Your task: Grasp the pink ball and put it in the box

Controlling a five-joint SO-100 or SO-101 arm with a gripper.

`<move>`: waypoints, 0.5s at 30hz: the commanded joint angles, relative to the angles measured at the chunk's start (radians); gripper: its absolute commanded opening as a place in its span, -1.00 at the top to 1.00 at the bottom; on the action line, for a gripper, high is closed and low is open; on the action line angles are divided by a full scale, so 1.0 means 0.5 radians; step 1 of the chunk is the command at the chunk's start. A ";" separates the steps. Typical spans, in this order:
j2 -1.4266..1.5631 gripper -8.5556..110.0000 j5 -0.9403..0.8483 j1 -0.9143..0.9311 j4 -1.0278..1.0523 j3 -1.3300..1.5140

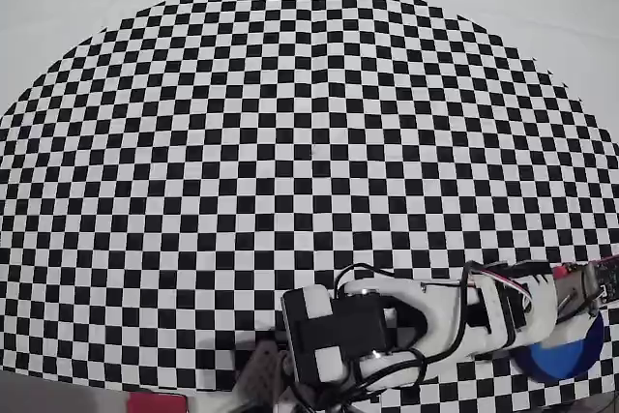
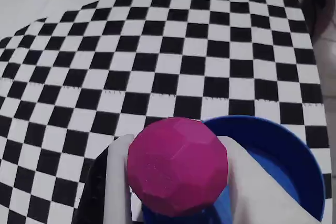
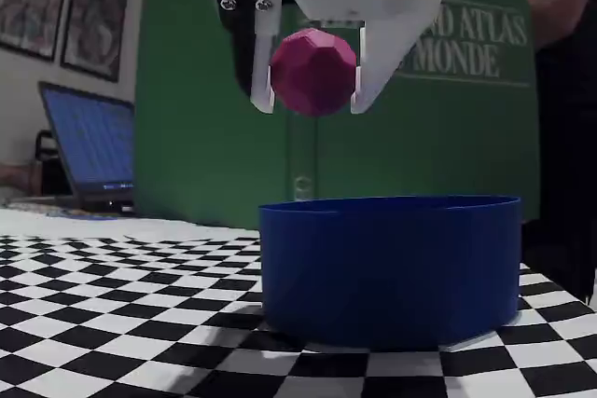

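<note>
The pink ball (image 2: 177, 166) is a faceted magenta sphere held between my white fingers (image 2: 118, 182). My gripper (image 3: 313, 102) is shut on the pink ball (image 3: 313, 72) and hangs well above the box (image 3: 390, 263), a round bright blue container on the checkered mat. In the wrist view the box (image 2: 283, 156) lies under and to the right of the ball. From overhead the arm covers the ball, and only part of the box (image 1: 566, 357) shows at the lower right.
A black-and-white checkered mat (image 1: 290, 142) covers the table. An open laptop (image 3: 89, 146) stands at the back left in the fixed view, with a green board (image 3: 466, 118) behind. A person (image 3: 564, 62) stands at the right edge.
</note>
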 commanded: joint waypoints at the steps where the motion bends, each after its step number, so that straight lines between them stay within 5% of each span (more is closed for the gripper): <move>1: 0.126 0.85 -0.015 0.046 -0.025 0.000; 15: 0.172 0.85 -0.015 0.166 -0.025 0.031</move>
